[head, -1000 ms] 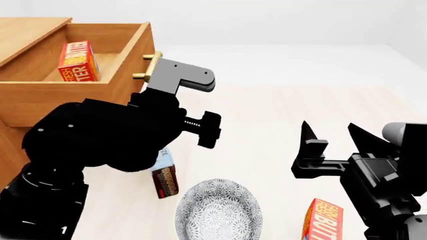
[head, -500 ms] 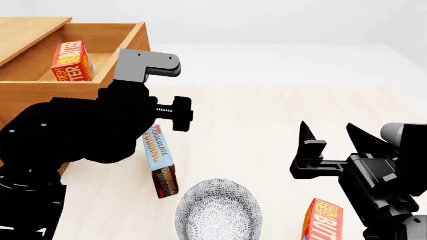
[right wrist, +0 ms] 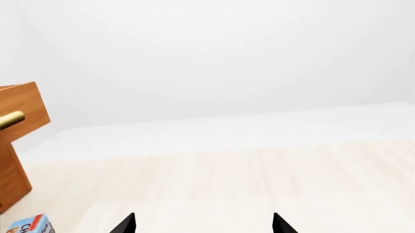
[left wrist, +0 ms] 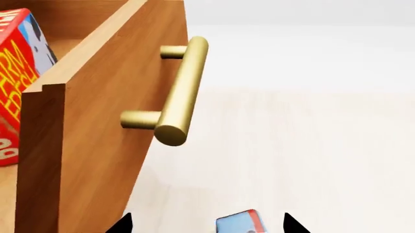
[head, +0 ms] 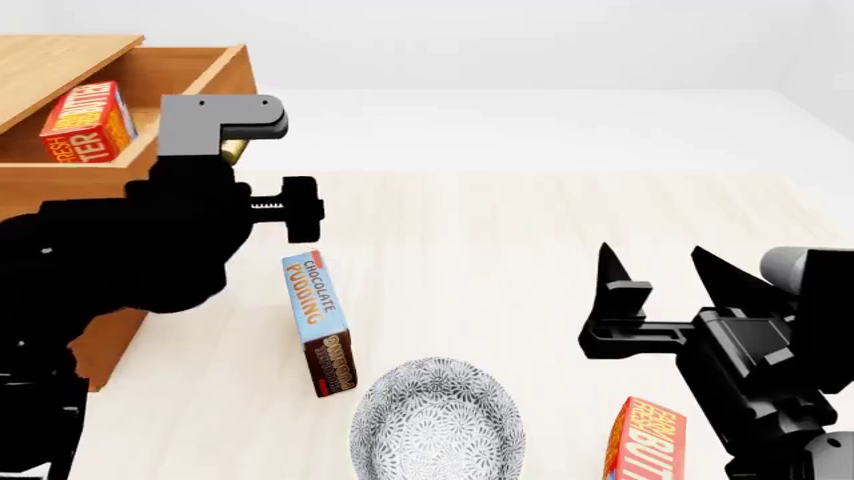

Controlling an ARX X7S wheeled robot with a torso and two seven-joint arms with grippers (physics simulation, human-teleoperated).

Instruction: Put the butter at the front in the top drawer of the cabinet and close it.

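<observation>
The cabinet (head: 54,190) stands at the far left with its top drawer (head: 200,85) partly open. A red butter carton (head: 87,122) lies inside the drawer and also shows in the left wrist view as the butter (left wrist: 16,73). Another butter carton (head: 647,440) stands at the near right. My left gripper (left wrist: 206,225) is open just outside the drawer front (left wrist: 97,126), near its brass handle (left wrist: 181,92), holding nothing. My left arm (head: 174,240) hides that gripper in the head view. My right gripper (head: 654,270) hangs open and empty over the floor, its fingertips (right wrist: 126,224) wide apart.
A blue-and-brown chocolate pudding box (head: 318,320) lies right of the cabinet, and its corner shows below the left fingertips as the pudding box (left wrist: 240,224). A patterned bowl (head: 437,420) sits at the near middle. The cabinet (right wrist: 19,136) appears at the right wrist view's edge.
The drawer front has slid left, further into the cabinet, carrying the butter with it. My left arm moved left along with it. The right arm has held still.
</observation>
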